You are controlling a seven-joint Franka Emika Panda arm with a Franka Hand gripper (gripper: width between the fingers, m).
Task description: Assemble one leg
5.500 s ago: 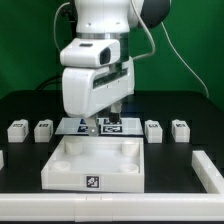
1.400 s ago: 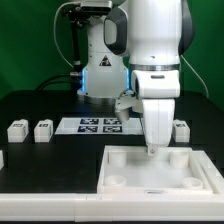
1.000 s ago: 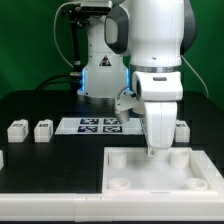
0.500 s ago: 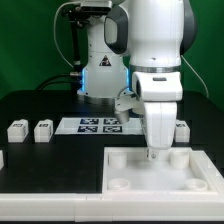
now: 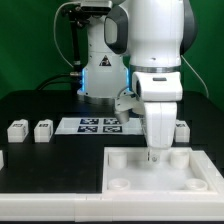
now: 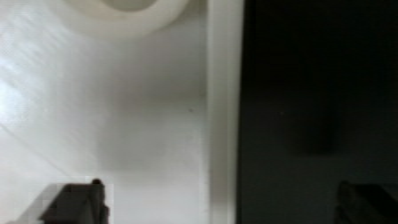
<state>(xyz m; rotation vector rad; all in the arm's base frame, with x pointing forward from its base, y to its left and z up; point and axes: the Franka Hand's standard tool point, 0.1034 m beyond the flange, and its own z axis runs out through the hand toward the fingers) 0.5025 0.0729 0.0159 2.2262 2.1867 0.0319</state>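
1. The fingers point(image 5: 153, 154) stand wide apart, empty, straddling the tabletop point(image 5: 128, 152)'s rear wall.
2. Nearest leg point(image 5: 181, 128) sits on the surface point(image 5: 40, 160) at one o'clock from them.
3. Lift clear first, then descend squarely over it.

White glossy arm point(image 5: 155, 35), rounded housings, dark seam bands at joints, boxy white gripper point(image 5: 153, 150), dark fingertips point(image 6: 75, 203), black cables point(image 5: 70, 45) behind, blue mark point(image 5: 103, 62) on base

You have the large white tabletop point(image 5: 140, 172) lying flat at the front corner of the black surface point(image 5: 50, 165) on the exterior view's right, with round sockets in its corners. The marker board point(image 5: 92, 125) lies flat nearer the rear edge, apart from it.
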